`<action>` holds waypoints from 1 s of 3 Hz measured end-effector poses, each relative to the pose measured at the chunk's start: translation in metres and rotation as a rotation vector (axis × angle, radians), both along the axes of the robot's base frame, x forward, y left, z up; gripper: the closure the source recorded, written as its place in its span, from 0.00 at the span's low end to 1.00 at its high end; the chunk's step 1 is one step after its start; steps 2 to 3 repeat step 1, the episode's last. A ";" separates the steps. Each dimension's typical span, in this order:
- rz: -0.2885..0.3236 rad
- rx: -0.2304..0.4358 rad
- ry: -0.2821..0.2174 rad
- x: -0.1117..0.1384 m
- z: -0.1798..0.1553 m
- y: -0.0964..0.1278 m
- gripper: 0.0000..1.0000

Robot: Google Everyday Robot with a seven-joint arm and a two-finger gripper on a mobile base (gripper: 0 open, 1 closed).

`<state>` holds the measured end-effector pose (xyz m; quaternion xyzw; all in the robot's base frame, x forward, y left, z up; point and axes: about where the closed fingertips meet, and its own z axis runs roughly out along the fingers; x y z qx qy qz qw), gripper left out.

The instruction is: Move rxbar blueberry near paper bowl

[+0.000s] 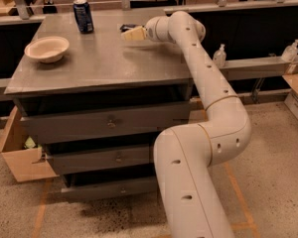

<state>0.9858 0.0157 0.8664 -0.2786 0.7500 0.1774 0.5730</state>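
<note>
The rxbar blueberry (125, 27) shows as a small dark flat shape at the back of the cabinet top, mostly hidden behind my gripper. My gripper (132, 33) is low over the top, right at the bar, pointing left. The paper bowl (46, 48) is cream-white and sits near the left edge of the top, well to the left of the gripper and the bar.
A dark blue soda can (83, 15) stands upright at the back, between the bowl and the gripper. The grey cabinet (104, 66) has drawers below. A cardboard box (20, 157) sits on the floor at the left. Two bottles (219, 55) stand on a ledge at the right.
</note>
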 end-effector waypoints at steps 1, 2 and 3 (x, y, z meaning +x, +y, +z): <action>0.000 0.000 0.000 0.000 0.000 0.000 0.00; 0.000 0.000 0.000 0.000 0.000 0.000 0.00; 0.000 0.000 0.000 0.000 0.000 0.000 0.00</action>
